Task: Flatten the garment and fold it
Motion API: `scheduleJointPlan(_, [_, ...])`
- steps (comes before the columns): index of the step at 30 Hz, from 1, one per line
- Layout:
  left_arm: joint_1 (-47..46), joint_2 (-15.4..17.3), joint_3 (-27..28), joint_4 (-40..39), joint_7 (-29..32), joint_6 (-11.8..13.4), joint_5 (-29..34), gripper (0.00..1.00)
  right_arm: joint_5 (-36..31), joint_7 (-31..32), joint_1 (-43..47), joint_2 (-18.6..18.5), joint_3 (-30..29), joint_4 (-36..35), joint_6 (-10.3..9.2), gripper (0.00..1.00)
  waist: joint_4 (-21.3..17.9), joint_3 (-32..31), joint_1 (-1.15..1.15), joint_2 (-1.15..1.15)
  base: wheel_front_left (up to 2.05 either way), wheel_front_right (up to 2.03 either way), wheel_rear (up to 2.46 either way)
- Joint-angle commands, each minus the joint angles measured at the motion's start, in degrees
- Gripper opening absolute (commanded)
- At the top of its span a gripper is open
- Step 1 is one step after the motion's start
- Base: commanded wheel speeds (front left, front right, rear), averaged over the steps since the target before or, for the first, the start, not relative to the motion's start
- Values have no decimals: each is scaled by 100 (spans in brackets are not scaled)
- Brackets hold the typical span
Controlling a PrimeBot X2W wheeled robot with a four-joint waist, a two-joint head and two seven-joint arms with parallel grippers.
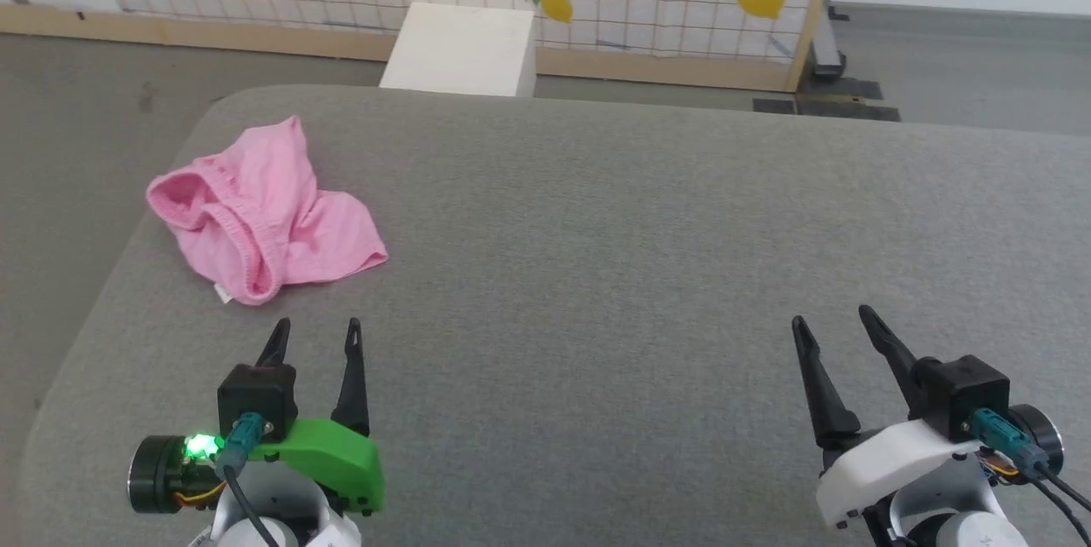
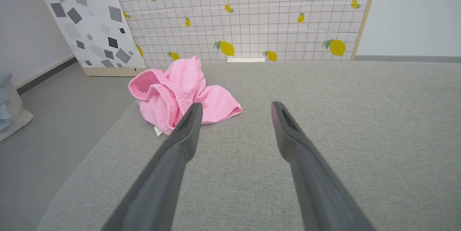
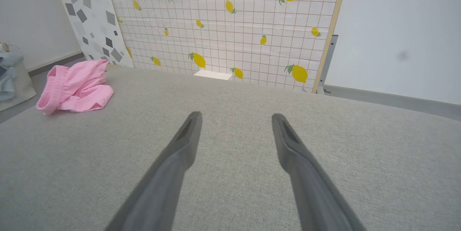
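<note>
Left pincer (image 1: 317,325) spread just short of the crumpled garment (image 1: 264,210); right pincer (image 1: 831,315) spread, well apart.

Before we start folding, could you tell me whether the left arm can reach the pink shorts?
Probably yes: the shorts lie crumpled just ahead of the open left gripper, slightly to its left, with bare grey surface between them and nothing in the way.
</note>
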Motion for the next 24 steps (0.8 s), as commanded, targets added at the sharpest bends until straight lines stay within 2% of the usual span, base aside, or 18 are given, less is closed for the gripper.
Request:
scheduleJointPlan(1, [31,57,-13,-6,-39,28,4,100,72,21,36,-10,35,-34,-4,100,126,-18,0,0,0,0,0])
scheduleJointPlan(24, [75,242,-179,-39,-65,124,43,100,383,89,273,-12,228,-86,-6,100,1206,-194,0,0,0,0,0])
